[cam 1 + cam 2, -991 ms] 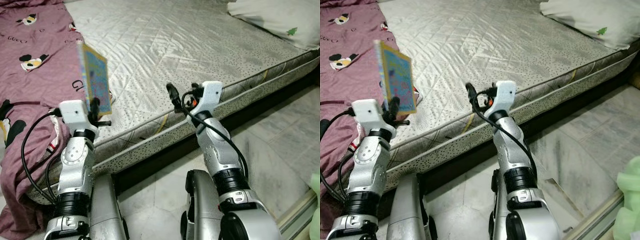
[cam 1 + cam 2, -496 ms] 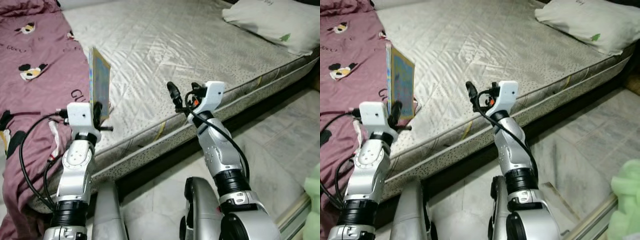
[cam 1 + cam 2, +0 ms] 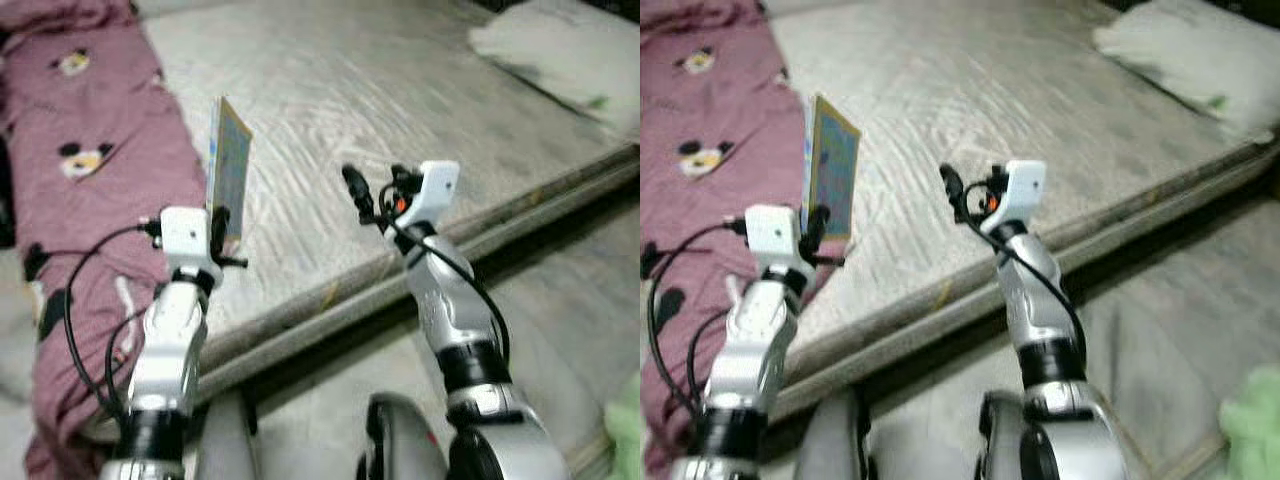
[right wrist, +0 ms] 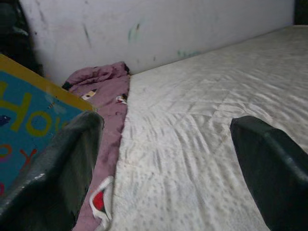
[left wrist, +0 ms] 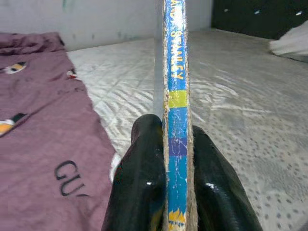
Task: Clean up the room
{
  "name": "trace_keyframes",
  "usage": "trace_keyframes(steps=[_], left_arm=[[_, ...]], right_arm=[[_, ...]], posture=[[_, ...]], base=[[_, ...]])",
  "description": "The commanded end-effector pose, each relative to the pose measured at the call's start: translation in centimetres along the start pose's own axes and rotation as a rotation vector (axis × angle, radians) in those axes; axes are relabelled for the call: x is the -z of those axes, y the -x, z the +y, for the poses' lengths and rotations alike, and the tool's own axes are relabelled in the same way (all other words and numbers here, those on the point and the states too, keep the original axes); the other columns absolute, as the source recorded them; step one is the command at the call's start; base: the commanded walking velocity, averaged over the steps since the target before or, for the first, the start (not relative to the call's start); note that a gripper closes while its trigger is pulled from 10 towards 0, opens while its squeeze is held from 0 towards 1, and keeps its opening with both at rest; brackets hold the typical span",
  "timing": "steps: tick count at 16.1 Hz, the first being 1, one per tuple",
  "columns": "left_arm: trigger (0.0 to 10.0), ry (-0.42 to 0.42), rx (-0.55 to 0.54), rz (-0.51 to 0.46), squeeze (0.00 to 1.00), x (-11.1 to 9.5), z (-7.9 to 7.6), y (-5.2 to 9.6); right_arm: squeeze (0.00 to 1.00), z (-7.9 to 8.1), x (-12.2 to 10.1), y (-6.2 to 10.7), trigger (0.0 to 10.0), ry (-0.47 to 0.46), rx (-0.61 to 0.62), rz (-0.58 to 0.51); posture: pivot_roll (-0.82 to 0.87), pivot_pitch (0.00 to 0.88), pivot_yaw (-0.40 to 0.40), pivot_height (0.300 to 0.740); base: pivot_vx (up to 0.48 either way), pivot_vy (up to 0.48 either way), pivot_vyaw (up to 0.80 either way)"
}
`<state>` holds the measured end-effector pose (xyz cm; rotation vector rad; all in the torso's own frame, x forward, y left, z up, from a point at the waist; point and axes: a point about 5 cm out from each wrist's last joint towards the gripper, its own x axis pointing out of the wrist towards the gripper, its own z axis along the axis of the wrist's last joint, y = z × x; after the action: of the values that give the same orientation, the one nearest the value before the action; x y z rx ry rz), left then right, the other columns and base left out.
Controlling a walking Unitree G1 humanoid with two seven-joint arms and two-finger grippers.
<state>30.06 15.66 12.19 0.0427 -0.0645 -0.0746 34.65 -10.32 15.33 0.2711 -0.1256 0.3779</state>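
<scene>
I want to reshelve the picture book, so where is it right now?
The picture book stands upright, clamped in the left end effector, on the robot's left in the head views, above the mattress edge beside the purple blanket.

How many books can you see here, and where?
1. A thin book stands upright, pinched at its lower edge in the left claw, held above the mattress beside the purple blanket. Others may be hidden under the blanket.
</scene>
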Motion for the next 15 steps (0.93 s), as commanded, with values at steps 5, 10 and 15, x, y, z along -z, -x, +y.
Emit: trace_keyframes(steps=[5, 10, 15], left_arm=[[10.0, -0.014, -0.010, -0.067, 0.00, -1.7, -0.2, -1.0], [10.0, -0.032, -0.008, -0.060, 0.00, -1.4, -0.5, -0.8], [10.0, -0.037, -0.016, -0.061, 0.00, -1.1, -0.3, -0.8]], right_arm=[[0.00, -0.1, -0.1, 0.4, 10.0, 0.029, -0.004, 0.005], [0.00, -1.0, -0.3, 0.8, 10.0, 0.046, 0.032, 0.003], [0.00, -0.8, 0.3, 1.5, 10.0, 0.050, 0.032, 0.021]], posture=[[-0.06, 0.000, 0.008, 0.740], [-0.07, 0.000, 0.020, 0.740], [-0.07, 0.000, 0.021, 0.740]], base=[[0.000, 0.000, 0.00], [0.000, 0.000, 0.00], [0.000, 0.000, 0.00]])
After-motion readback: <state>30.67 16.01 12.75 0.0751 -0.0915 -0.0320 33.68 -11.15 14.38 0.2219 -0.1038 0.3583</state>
